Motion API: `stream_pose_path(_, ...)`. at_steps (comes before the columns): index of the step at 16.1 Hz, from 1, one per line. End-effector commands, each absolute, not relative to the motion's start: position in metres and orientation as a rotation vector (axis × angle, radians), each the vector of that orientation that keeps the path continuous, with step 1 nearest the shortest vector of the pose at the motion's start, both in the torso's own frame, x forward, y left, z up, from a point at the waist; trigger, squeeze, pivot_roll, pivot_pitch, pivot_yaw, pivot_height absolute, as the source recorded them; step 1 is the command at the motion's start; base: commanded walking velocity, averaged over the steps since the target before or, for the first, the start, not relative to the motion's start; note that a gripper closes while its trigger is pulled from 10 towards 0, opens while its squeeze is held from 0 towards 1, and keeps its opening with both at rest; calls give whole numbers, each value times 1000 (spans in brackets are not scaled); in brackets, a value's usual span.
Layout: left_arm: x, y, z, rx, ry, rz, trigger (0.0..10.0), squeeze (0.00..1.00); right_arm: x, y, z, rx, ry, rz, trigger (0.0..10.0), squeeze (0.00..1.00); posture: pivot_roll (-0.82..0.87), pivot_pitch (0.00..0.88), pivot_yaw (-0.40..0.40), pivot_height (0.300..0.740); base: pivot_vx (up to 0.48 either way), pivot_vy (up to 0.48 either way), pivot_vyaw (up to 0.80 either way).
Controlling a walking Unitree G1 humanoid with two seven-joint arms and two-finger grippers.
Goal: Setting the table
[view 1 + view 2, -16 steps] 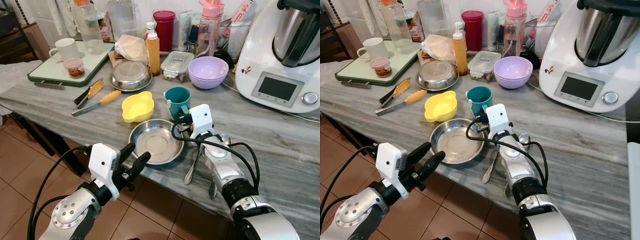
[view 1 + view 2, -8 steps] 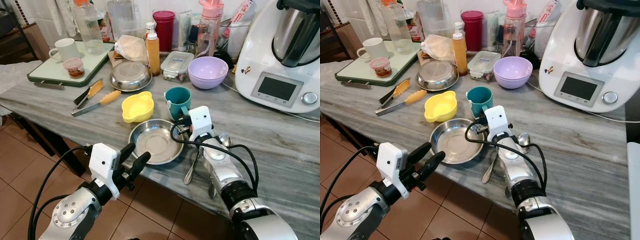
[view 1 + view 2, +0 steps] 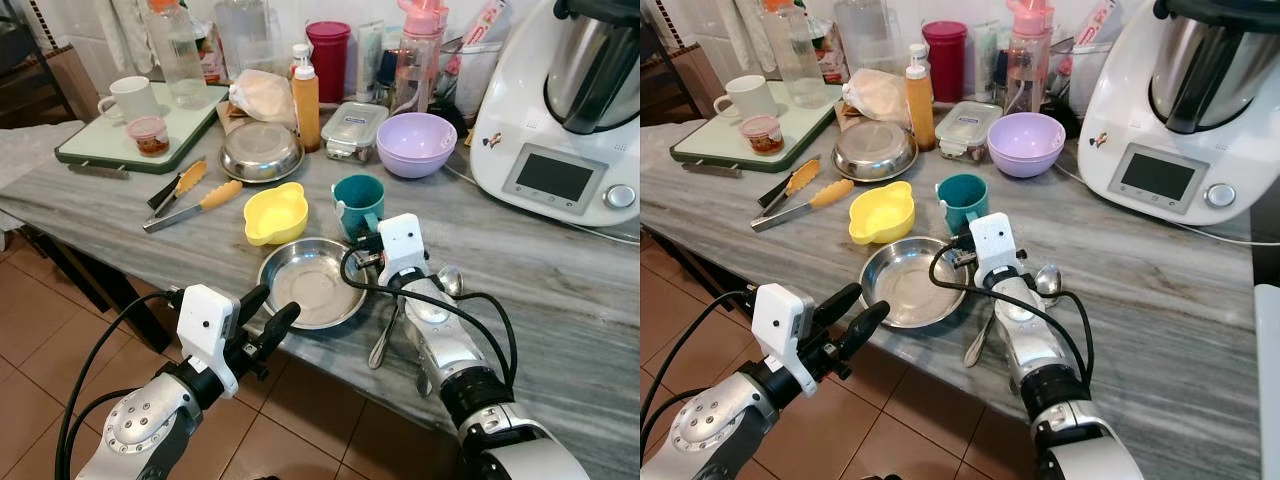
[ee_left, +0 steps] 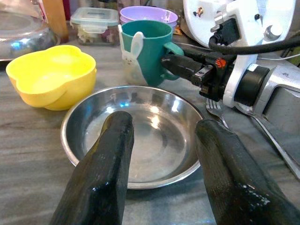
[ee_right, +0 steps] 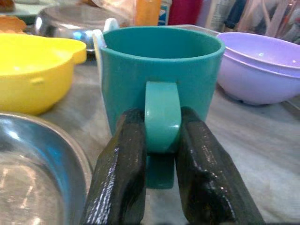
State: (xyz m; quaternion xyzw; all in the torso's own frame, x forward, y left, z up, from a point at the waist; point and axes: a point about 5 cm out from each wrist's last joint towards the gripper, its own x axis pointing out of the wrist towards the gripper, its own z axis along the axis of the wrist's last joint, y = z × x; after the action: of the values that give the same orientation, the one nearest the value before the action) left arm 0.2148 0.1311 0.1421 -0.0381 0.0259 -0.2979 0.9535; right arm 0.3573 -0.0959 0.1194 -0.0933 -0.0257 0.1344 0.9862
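Left eye view: the right tool (image 3: 366, 243) reaches to the teal mug (image 3: 356, 204), which stands on the marble tabletop (image 3: 560, 290) just beyond it; a steel plate (image 3: 312, 283) lies beside.

Left wrist view: the left tool (image 4: 164, 140), fingers spread, hovers before the plate.

Right wrist view: the right tool pinches the mug's handle (image 5: 161, 117).
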Motion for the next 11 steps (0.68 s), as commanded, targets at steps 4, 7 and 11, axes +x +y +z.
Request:
stream_pose_path(4, 216, 134, 140, -75, 68, -601, 10000, 0, 354, -97, 121, -198, -58, 234, 10000, 1000, -69, 53, 64, 740, 0, 0, 0)
stream_pose_path(7, 217, 133, 140, -75, 67, -605, 10000, 0, 349, -93, 116, -141, -26, 277, 10000, 0, -70, 53, 64, 740, 0, 0, 0)
stream_pose_path(11, 218, 133, 140, -78, 67, -601, 10000, 0, 345, -91, 117, -144, -62, 295, 9294, 0, -69, 53, 65, 740, 0, 0, 0)
